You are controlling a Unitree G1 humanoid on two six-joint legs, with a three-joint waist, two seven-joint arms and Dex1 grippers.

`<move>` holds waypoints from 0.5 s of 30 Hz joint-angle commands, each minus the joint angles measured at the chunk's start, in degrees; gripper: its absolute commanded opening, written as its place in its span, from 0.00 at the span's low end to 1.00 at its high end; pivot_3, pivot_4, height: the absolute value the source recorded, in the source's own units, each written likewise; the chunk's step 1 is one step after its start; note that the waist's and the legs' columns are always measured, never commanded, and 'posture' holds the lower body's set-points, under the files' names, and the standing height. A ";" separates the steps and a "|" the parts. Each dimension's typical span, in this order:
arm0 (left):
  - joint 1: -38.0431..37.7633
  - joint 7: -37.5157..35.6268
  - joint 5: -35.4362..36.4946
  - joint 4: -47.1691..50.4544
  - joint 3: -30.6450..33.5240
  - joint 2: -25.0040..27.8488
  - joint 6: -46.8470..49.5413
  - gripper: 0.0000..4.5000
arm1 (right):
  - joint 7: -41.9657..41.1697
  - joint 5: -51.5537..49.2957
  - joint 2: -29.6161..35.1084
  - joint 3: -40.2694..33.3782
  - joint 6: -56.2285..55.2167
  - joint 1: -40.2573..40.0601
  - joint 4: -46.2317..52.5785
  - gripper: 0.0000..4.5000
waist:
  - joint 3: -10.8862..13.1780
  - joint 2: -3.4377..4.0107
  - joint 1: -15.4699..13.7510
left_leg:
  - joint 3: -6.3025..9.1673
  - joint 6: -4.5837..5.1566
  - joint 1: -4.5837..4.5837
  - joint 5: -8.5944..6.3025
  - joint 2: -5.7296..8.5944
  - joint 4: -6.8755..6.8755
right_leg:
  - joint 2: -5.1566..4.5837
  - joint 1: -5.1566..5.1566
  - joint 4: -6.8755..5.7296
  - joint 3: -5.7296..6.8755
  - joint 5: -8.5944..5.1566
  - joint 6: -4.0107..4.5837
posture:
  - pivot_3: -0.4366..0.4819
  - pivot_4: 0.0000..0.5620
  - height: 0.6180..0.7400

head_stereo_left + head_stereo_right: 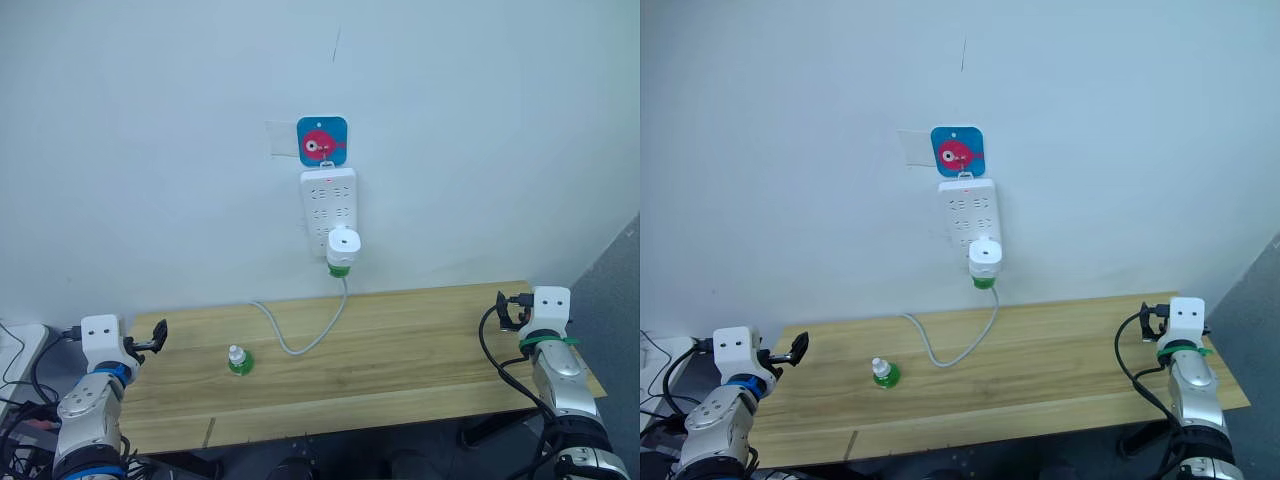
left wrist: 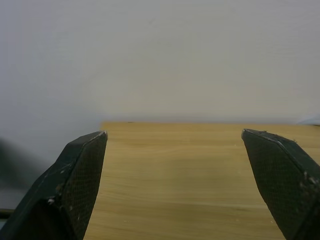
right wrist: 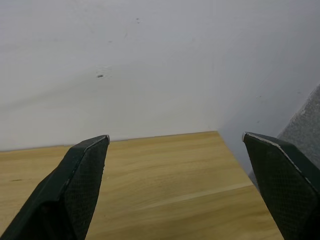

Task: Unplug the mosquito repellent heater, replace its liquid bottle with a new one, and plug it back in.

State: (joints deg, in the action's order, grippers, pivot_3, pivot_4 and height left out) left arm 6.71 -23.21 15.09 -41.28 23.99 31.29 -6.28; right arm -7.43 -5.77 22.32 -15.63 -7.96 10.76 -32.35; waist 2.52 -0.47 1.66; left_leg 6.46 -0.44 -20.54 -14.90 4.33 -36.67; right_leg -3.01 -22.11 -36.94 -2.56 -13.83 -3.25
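Heater point(image 1: 343, 246), the small white rounded mosquito repellent unit, sits plugged into the lower part of the white power strip point(image 1: 328, 203) hung upright on the wall point(image 1: 150, 150), with a green-collared liquid bottle point(image 1: 340, 268) hanging under it. Blue card with a pink figure point(image 1: 322, 140) is on the wall just above the strip. White cord point(image 1: 300, 335) drops from the strip's bottom and curves across the wooden table point(image 1: 400, 350) toward the wall. Second bottle point(image 1: 238, 360), small, green base, pale cap, stands upright on the table left of the cord, well apart from the heater. Left gripper point(image 1: 155, 336) is at the table's left end, fingers point(image 2: 75, 185) spread wide, nothing between them, pointing over bare wood toward the wall. Right gripper point(image 1: 505, 308) is at the table's right end near the back edge, fingers point(image 3: 80, 185) also spread wide and empty, facing the wall and the table's right corner. Both grippers are well apart from the heater and the spare bottle. Dark cables point(image 1: 25, 400) sit at the far left by the left arm.
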 commanded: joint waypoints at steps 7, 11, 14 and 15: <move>-3.15 -8.54 4.13 11.56 1.18 3.46 2.54 1.00 | -5.41 -1.46 0.29 2.01 2.15 -2.06 11.03 0.99 | 0.54 0.01 0.20 | 0.00 -0.01 -0.02 -0.01 -0.06 0.01 | -0.06 -0.03 -0.01 -0.01 -0.06 -0.01 | 0.44 0.12 1.00; -4.57 -16.86 11.33 24.95 0.66 5.18 9.95 0.96 | -13.72 -4.89 0.82 5.22 6.07 -5.32 22.14 1.00 | 1.42 0.05 0.07 | 0.06 -0.04 -0.09 -0.01 -0.11 -0.02 | -0.10 -0.06 -0.03 0.02 -0.18 -0.14 | 0.44 0.14 1.00; -3.60 -21.07 14.15 31.98 -1.28 7.18 16.20 0.80 | -16.93 -7.02 1.20 7.20 10.42 -7.59 31.64 1.00 | 1.84 0.18 0.06 | 0.10 -0.04 -0.13 -0.02 -0.11 -0.07 | -0.11 -0.06 -0.04 0.05 -0.19 -0.16 | 0.44 0.15 1.00; -3.02 -21.91 14.61 34.17 -2.17 7.80 17.98 0.73 | -17.97 -8.22 1.23 7.72 12.03 -8.15 34.95 1.00 | 2.01 0.22 0.04 | 0.10 -0.04 -0.15 -0.02 -0.10 -0.08 | -0.11 -0.07 -0.04 0.05 -0.19 -0.16 | 0.44 0.15 1.00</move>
State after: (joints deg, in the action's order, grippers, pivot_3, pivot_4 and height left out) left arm 2.52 -43.27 28.00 -11.37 22.87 37.98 9.34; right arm -23.62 -11.70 22.72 -8.17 2.29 2.41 -3.53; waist 4.52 -0.24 1.71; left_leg 6.57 -0.48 -20.69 -14.92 4.23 -36.75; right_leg -3.12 -22.19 -36.99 -2.51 -14.03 -3.42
